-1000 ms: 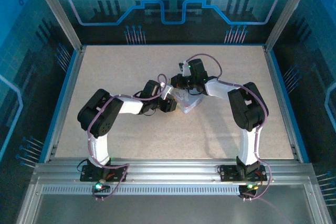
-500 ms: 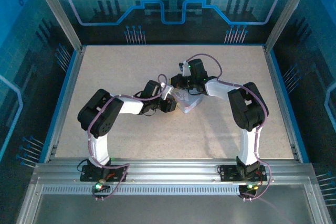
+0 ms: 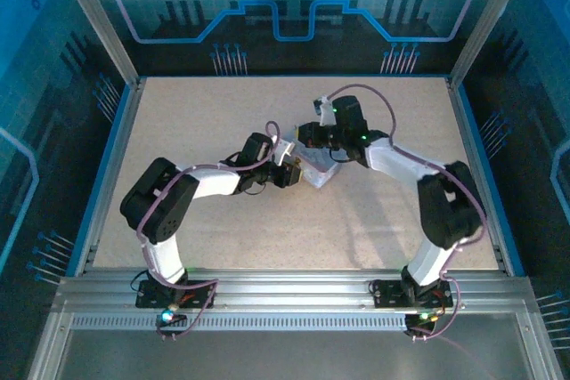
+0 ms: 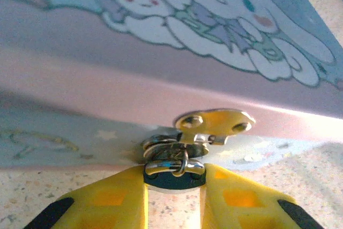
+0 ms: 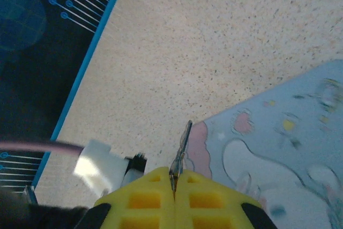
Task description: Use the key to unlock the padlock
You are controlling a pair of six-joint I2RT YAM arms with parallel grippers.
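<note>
In the left wrist view, the tiny dark padlock (image 4: 167,182) hangs by its thin shackle from the brass hasp (image 4: 214,123) of a pastel tin box (image 4: 161,52) printed with bunnies. My left gripper (image 4: 173,175) has its yellow fingers pressed on both sides of the padlock's body. My right gripper (image 5: 174,179) is shut on the key (image 5: 183,144), whose thin blade sticks out past the fingertips, over the box's corner (image 5: 278,148). From above, the two grippers, left (image 3: 292,169) and right (image 3: 308,141), meet at the box (image 3: 321,171) in mid-table.
The speckled tabletop (image 3: 223,113) is bounded by a blue rim and a metal frame (image 3: 116,131). A white block with a pink cable (image 5: 104,165) sits just left of my right fingers. Both arms angle inward around the box.
My left fingers have narrowed onto the padlock. The right arm's elbow has swung out to the right and its wrist has shifted slightly right, still at the box.
</note>
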